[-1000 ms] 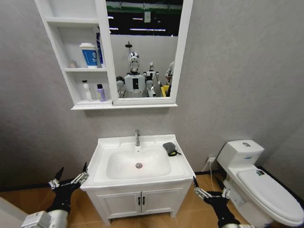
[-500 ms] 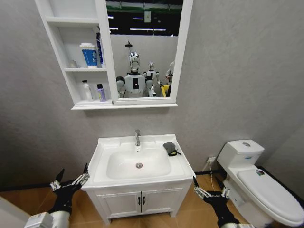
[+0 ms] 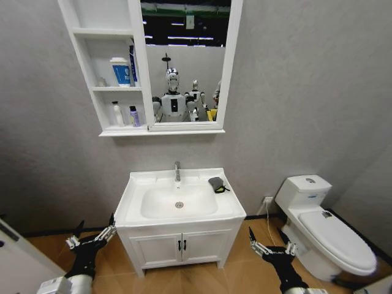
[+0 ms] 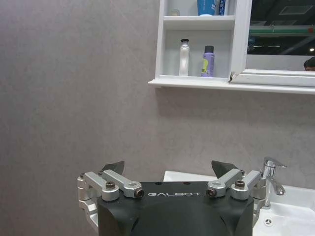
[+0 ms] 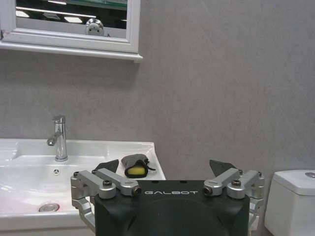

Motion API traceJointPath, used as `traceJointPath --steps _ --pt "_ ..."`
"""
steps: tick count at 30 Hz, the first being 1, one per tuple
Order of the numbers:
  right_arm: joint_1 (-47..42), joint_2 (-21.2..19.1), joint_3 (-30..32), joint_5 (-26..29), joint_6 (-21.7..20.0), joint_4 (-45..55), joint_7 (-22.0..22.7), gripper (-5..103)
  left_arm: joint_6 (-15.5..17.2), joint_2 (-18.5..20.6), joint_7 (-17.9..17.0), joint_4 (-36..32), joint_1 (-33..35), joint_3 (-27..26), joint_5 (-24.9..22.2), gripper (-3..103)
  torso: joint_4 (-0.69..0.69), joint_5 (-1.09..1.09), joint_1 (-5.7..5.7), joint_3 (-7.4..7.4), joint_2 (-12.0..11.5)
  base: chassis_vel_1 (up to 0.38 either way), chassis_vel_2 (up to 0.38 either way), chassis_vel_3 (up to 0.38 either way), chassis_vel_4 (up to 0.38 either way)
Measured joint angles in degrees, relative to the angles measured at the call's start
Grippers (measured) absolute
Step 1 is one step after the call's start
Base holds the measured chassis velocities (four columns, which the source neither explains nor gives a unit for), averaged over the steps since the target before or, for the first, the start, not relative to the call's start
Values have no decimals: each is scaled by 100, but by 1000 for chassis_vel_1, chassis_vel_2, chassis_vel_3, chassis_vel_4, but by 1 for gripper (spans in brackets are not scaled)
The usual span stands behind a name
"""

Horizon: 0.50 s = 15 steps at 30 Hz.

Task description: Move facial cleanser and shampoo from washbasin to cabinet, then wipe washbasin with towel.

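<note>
I hold both arms low, left gripper [image 3: 90, 237] and right gripper [image 3: 267, 244] with jaws apart, flanking the washbasin [image 3: 179, 201]; towel [image 3: 216, 184] lies right of centre.

basin [image 3: 132, 208]: white, rectangular, chrome tap at back | towel [image 3: 217, 184]: dark, bunched, on basin's back right corner | cabinet [image 3: 98, 89]: white shelves, bottles on lowest

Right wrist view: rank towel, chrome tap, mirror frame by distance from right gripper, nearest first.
Right gripper open, low beside the washbasin.
1. Towel: on the basin's back right corner ledge.
2. Chrome tap: at the basin's back edge.
3. Mirror frame: high on the wall.
</note>
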Motion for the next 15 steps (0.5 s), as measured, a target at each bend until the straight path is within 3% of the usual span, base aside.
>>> traceJointPath --steps 1,12,15 --pt "1 0 0 1 -1 -1 0 100 0 -9 0 0 1 1 1 97 0 7 0 0 0 295 -270 -261 290" --pt "2 0 -1 4 -5 -4 -1 100 -14 -54 -1 37 -28 29 3 97 0 0 -1 -1 1 329 -333 -327 333" --pt "2 0 -2 5 -5 -5 -2 100 -19 -76 0 48 -29 58 20 97 -1 7 3 2 -2 365 -362 -370 353"
